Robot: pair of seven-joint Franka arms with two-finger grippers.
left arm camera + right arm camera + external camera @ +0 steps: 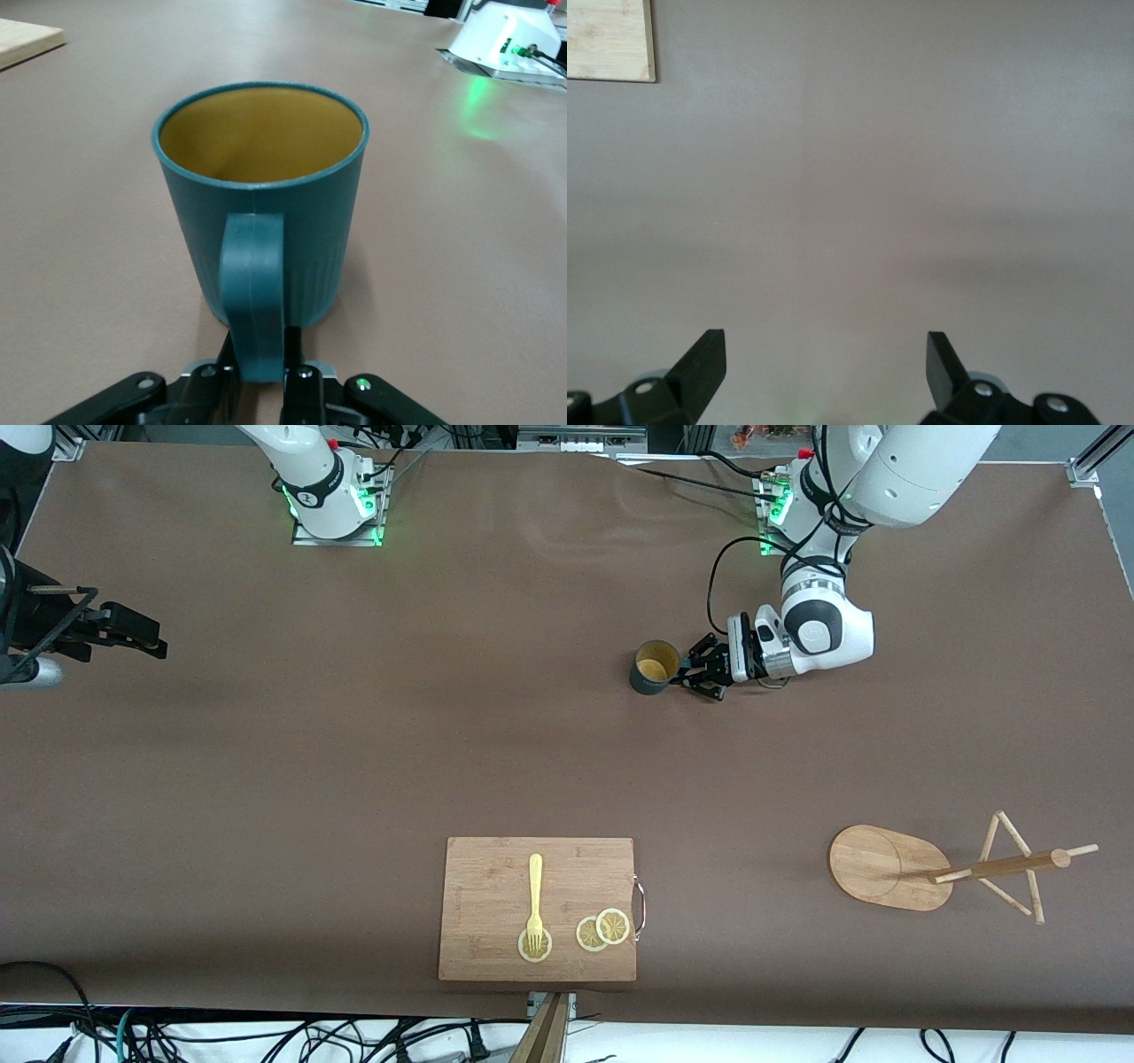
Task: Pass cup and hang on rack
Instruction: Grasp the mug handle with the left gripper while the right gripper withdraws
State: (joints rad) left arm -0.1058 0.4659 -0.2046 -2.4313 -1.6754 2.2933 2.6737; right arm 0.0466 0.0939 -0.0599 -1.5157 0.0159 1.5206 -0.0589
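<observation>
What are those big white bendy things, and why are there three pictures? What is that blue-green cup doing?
The white things are two robot arms. One picture looks down from high up; the other two come from little cameras on the arms' wrists.

The left gripper has its two fingers pinched shut on the handle of the small dark teal cup with a yellowish inside, which stands on the brown table. The right gripper is open and waits at the right arm's end of the table.

Nearer the high camera lie a light wooden mug rack with thin pegs, and a rectangular wooden cutting board carrying a yellow fork and lemon slices.
</observation>
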